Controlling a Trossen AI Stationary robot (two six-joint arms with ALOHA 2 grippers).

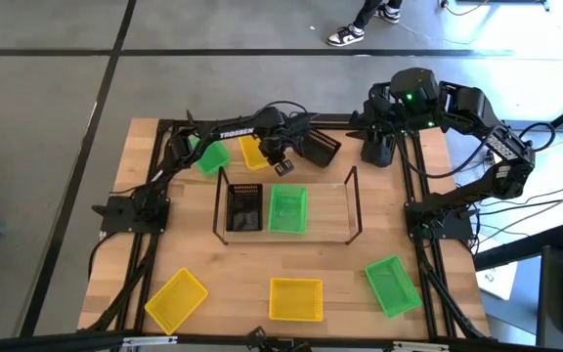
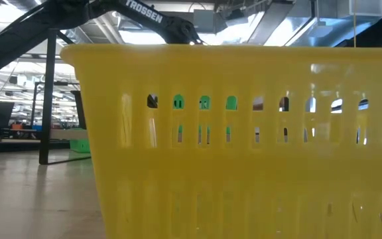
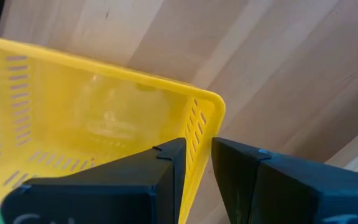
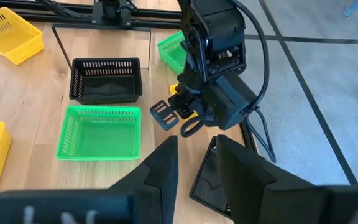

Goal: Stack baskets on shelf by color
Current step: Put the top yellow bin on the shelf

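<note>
The shelf (image 1: pixel 325 210) stands mid-table with a black basket (image 1: pixel 245 207) and a green basket (image 1: pixel 287 208) side by side on its wood base; its right third is bare. My left gripper (image 3: pixel 199 168) is at the far side, open at a yellow basket (image 1: pixel 253 152). A second black basket (image 1: pixel 320 147) lies tilted just right of it. My right gripper (image 4: pixel 196 168) is open at the far right (image 1: pixel 377 149), pointing toward that black basket (image 4: pixel 211 183) and apart from it. My left gripper straddles the yellow basket's perforated side wall close to a corner (image 3: pixel 199 127), one finger inside the basket and one outside. The fingers come from above, almost straight down. I cannot tell whether the basket is clear of the table.
A green basket (image 1: pixel 211 156) lies at the far left beside the yellow one. Along the near edge lie two yellow baskets (image 1: pixel 176 299) (image 1: pixel 294 298) and a green basket (image 1: pixel 393 286). The middle yellow one (image 2: pixel 244 133) fills the low view. A black metal frame (image 1: pixel 413 186) borders the table.
</note>
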